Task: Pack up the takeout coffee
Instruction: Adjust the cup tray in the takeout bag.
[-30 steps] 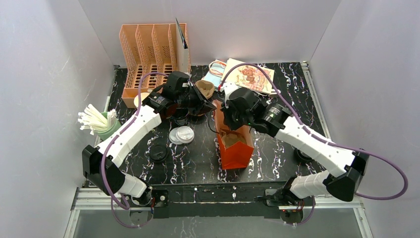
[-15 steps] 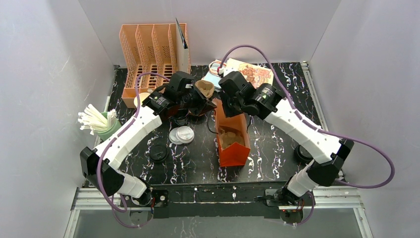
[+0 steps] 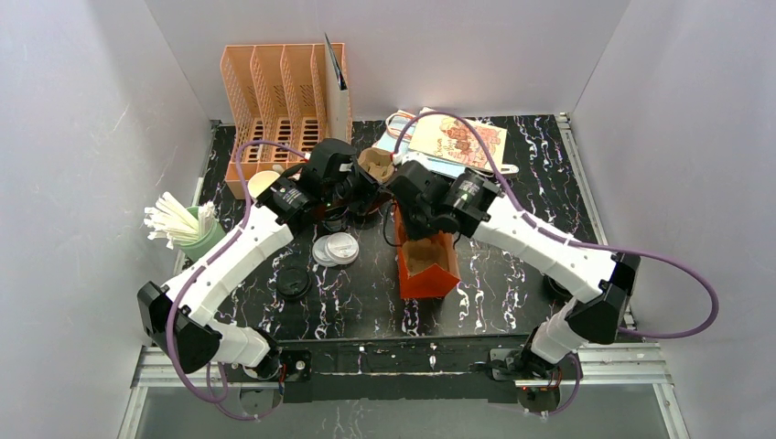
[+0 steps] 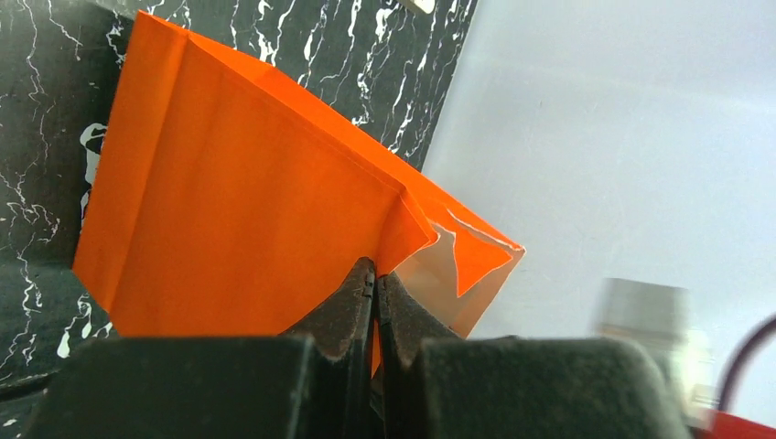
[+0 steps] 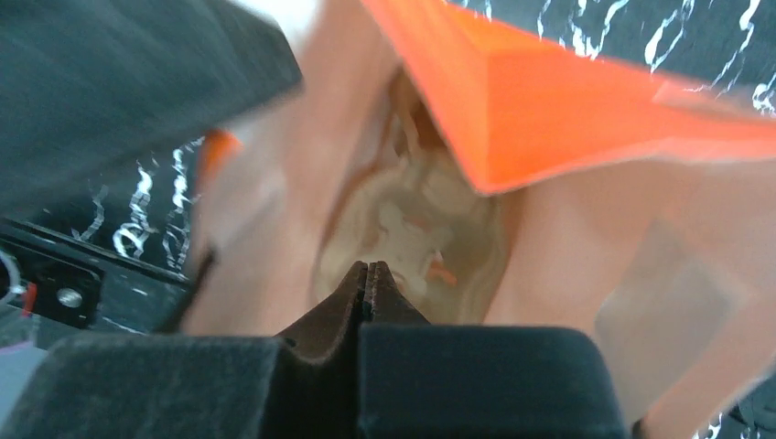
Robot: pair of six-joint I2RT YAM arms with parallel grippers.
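My left gripper (image 4: 374,279) is closed tight. A sliver of orange shows between the fingers (image 4: 340,306), which pinch the top edge of the orange paper bag (image 4: 238,201) at a folded corner. My right gripper (image 5: 367,271) is closed as well, finger against finger with nothing between them, its tip pointing down into the bag's open mouth. What lies at the bottom there is only a tan blur (I cannot make out what it is).

From above, both sets of fingertips are hidden under my wrist housings, which meet over the bag's far rim. The bag stands on the black marble-patterned table (image 3: 512,274).

The small brown kraft-paper cup (image 3: 376,165) is outside the bag, just behind my two wrists on the far side. Only its open mouth shows and its base is covered, so I cannot tell whether it stands upright or touches either gripper. A grey blurred shape at the right edge of my left wrist view is unreadable.
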